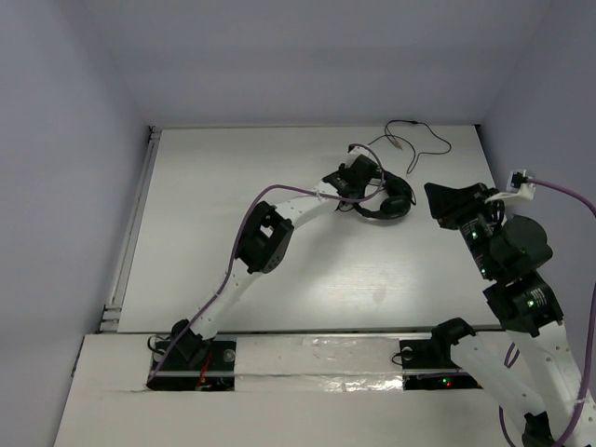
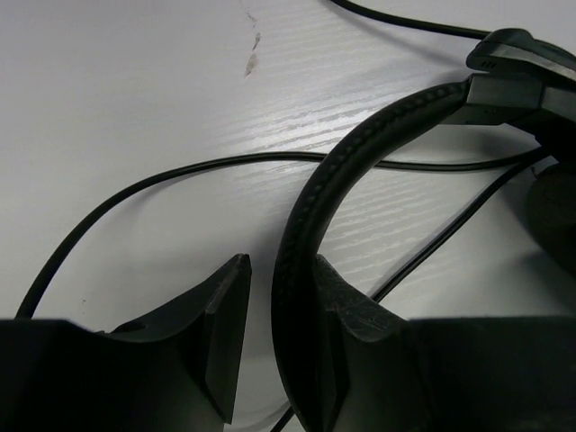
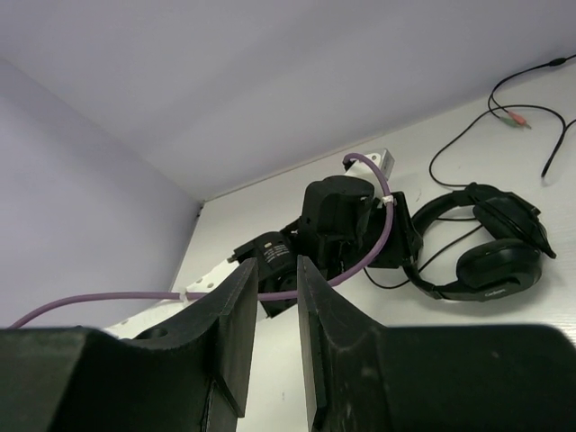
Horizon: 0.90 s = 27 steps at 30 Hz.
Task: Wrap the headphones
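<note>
Left tool (image 2: 279,268) sits narrowly parted astride the headphones (image 2: 360,153) at their band on the table (image 2: 135,108), while the right tool (image 3: 274,270) hangs to their right, narrowly parted, holding nothing.

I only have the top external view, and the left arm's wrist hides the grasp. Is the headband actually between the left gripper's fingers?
Observer: Yes. In the left wrist view the headband runs between the left gripper fingers. It lies against one finger, with a visible gap to the other.
Operator: Is the cord in the way?
Observer: A strand of the cord crosses under the headband on the table, just beyond the fingertips.
Operator: Is the right gripper carrying anything?
Observer: No. The right wrist view shows the right gripper slightly open and empty, facing the headphones from a distance.
</note>
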Available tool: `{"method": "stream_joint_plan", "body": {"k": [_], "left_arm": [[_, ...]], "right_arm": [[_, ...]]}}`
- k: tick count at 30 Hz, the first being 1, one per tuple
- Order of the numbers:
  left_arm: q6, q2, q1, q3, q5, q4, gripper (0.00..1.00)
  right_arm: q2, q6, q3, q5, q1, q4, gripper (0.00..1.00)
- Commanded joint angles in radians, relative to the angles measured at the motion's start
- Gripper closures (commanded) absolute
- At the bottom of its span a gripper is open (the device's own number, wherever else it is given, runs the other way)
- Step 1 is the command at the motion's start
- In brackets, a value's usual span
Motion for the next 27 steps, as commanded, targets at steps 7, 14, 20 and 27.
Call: {"method": "stream_joint_plan", "body": {"k": [7, 14, 20, 27], "left_arm": [[-0.015, 0.053, 0.006, 0.038, 0.028, 0.017, 0.78], [-0.007, -0.01, 0.006, -0.02, 0.017, 0.042, 1.0], [0.044, -0.264, 0.006, -0.14, 0.048, 0.063, 1.0], [0.14, -0.556, 0.015, -0.145, 0.126, -0.006, 1.0]], "right_arm": [[0.003, -0.012, -0.007, -0.022, 0.006, 0.06, 0.7], [-0.001, -0.012, -0.004, -0.023, 0.006, 0.059, 0.7], [0.009, -0.01, 0.003, -0.022, 0.006, 0.072, 0.79], [0.036, -0.007, -0.01, -0.086, 0.006, 0.125, 1.0]]}}
